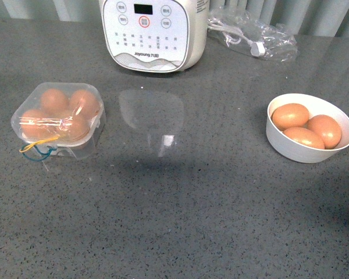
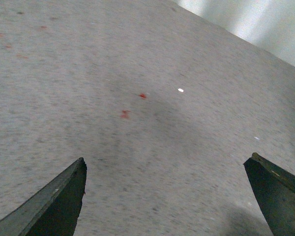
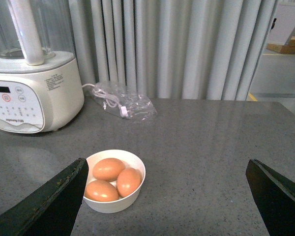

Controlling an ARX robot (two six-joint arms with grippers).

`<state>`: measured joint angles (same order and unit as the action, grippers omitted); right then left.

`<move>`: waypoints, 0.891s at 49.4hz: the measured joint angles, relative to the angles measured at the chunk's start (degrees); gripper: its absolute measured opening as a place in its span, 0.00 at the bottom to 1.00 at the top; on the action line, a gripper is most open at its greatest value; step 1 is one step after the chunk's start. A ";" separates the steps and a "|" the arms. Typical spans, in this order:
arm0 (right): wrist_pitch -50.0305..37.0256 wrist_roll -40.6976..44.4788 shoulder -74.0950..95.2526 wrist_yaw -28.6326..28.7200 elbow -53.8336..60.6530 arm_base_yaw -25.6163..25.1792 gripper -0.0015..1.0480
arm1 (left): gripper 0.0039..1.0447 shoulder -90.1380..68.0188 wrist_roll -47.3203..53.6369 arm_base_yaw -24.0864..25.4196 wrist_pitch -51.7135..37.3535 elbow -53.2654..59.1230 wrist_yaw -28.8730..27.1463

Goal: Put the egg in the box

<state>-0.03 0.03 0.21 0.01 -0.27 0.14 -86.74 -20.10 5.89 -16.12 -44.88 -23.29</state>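
The box [image 1: 58, 121], a small clear plastic case with yellow and blue strings [image 1: 38, 149], sits at the left of the grey counter. It holds several orange-brown eggs under its clear lid. Three more eggs [image 1: 291, 115] lie in a round white bowl [image 1: 302, 152] at the right. Neither arm shows in the front view. My right gripper [image 3: 167, 161] is open and empty, back from the bowl [image 3: 113, 205], with the eggs [image 3: 108, 168] near one finger. My left gripper [image 2: 167, 157] is open and empty over bare counter; no egg or box shows there.
A white Joyoung cooker [image 1: 154, 32] stands at the back middle, also in the right wrist view [image 3: 32, 91]. A clear plastic bag with a white cable [image 1: 253, 36] lies at the back right. Grey curtains [image 3: 187, 49] hang behind the counter.
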 joint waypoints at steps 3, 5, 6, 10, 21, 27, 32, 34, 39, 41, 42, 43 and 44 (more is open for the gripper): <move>0.00 -0.02 0.00 0.09 0.00 0.00 0.93 | 0.94 1.75 0.04 1.64 0.31 1.84 -1.55; 0.00 0.00 0.00 0.09 0.00 0.00 0.93 | 0.94 2.80 0.09 2.56 -0.96 3.39 -1.77; 0.00 0.00 0.02 0.09 0.00 0.00 0.93 | 0.93 3.19 0.35 3.17 -2.47 4.55 -0.92; 0.00 0.00 0.02 0.09 0.00 0.00 0.93 | 0.84 3.67 5.40 5.33 -16.22 9.94 12.83; 0.00 0.00 0.00 0.11 0.00 -0.04 0.93 | 0.46 11.28 17.70 2.75 -38.69 24.15 32.17; 0.00 -0.02 0.00 -0.07 0.00 -0.04 0.93 | 0.29 15.10 18.82 1.66 -38.66 28.11 30.73; 0.00 0.00 0.00 0.09 0.00 -0.04 0.93 | 0.15 17.70 19.06 0.83 -38.29 30.82 29.77; 0.00 0.00 0.00 0.09 0.00 -0.04 0.93 | 0.09 19.26 19.15 0.44 -37.86 32.06 29.24; 0.00 0.00 0.00 0.07 0.00 -0.04 0.93 | 0.03 22.47 19.39 -0.24 -36.92 34.12 28.33; 0.00 0.00 0.00 0.07 0.00 -0.07 0.93 | 0.03 23.67 19.47 -0.55 -36.48 34.82 28.20; 0.00 -0.02 0.00 0.07 0.00 -0.04 0.93 | 0.03 24.44 19.50 -0.77 -36.15 35.26 28.11; 0.00 0.00 0.00 0.07 0.00 -0.07 0.93 | 0.03 25.22 19.54 -0.94 -35.80 35.71 27.96; 0.00 0.00 0.00 0.07 0.00 -0.04 0.93 | 0.03 25.99 19.58 -1.16 -35.43 36.11 27.87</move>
<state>-0.03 0.03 0.21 0.08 -0.27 0.10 -60.75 -0.51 4.73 -51.55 -8.78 4.58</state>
